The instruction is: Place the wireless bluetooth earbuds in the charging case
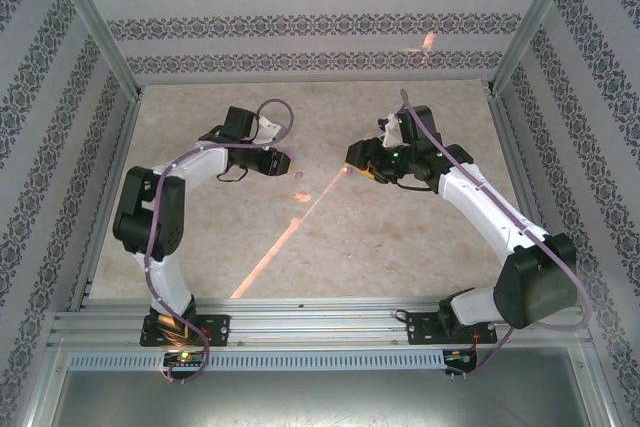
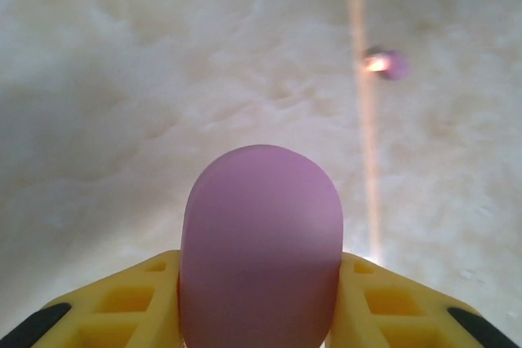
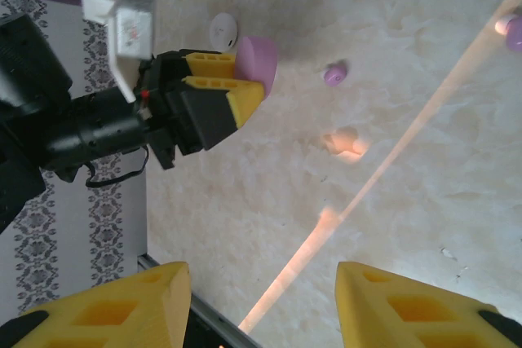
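Note:
My left gripper [image 2: 261, 287] is shut on the charging case [image 2: 261, 234], a smooth lilac oval that stands up between the yellow fingers [image 2: 139, 291]. From above, the case [image 1: 284, 158] pokes out of the left gripper [image 1: 272, 159] at mid table. One small lilac earbud [image 3: 334, 73] lies on the table just beyond the case [image 3: 258, 58], and it is hidden in the left wrist view [image 2: 390, 63]. Another earbud [image 3: 513, 28] sits at the frame's right edge. A pale lump [image 3: 347, 143] glows orange; I cannot tell what it is. My right gripper [image 3: 263, 303] hangs open above the table, holding nothing [image 1: 358, 159].
A flat white round disc [image 3: 224, 30] lies beside the left gripper. An orange light streak [image 1: 285, 237] crosses the marble-patterned table [image 1: 400, 247]. Patterned walls close in the left, right and back sides. An aluminium rail [image 1: 320, 322] runs along the near edge.

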Available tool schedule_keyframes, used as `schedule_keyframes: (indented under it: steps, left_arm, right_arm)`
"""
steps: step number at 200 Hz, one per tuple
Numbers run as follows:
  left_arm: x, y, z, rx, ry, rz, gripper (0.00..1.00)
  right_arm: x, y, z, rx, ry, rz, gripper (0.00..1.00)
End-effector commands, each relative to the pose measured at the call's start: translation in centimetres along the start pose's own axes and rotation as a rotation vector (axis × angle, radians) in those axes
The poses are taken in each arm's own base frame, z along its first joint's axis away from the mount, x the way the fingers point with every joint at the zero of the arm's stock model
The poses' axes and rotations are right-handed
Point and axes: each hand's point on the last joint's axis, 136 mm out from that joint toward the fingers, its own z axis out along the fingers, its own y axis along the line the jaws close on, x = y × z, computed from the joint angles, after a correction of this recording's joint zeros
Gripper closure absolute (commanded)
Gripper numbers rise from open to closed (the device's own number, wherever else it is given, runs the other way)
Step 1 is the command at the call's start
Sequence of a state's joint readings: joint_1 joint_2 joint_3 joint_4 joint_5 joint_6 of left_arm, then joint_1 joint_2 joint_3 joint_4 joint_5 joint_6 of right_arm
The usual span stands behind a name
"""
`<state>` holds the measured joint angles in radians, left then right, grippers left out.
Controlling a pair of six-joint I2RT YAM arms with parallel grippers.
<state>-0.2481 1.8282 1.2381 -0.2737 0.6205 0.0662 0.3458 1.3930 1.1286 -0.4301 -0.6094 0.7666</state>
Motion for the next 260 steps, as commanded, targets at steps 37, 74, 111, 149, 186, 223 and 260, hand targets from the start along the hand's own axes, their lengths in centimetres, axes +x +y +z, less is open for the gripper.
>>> schedule_keyframes:
  steps: [37,74,111,149,186,223,260]
  left_arm:
    - [-1.8,-10.9,-2.8,0.294,-0.177,0.28,0.68]
    - [-1.9,-14.7,-4.2,0.391,-0.216,0.318,0.68]
    - [-1.7,-16.6,-5.2,0.442,-0.249,0.329,0.69]
    - [-1.5,-17.7,-5.8,0.474,-0.254,0.345,0.69]
    - [-1.9,-18.4,-6.4,0.493,-0.272,0.356,0.7]
    - [-2.0,-18.9,-6.8,0.511,-0.281,0.366,0.7]
    - [-2.1,-19.1,-7.7,0.497,-0.333,0.422,0.56]
  right_arm:
    - [1.9,4.0,1.1,-0.09,0.119,-0.048,0.43]
    - [3.3,4.4,2.5,-0.093,0.191,-0.064,0.42]
    - [3.6,3.6,2.7,-0.063,0.191,-0.06,0.41]
    - [3.8,3.6,2.9,-0.063,0.197,-0.061,0.41]
    - [4.1,4.1,3.3,-0.085,0.222,-0.059,0.46]
    - [4.3,4.2,3.3,-0.089,0.228,-0.053,0.65]
    - [4.3,4.6,3.0,-0.115,0.224,-0.03,0.79]
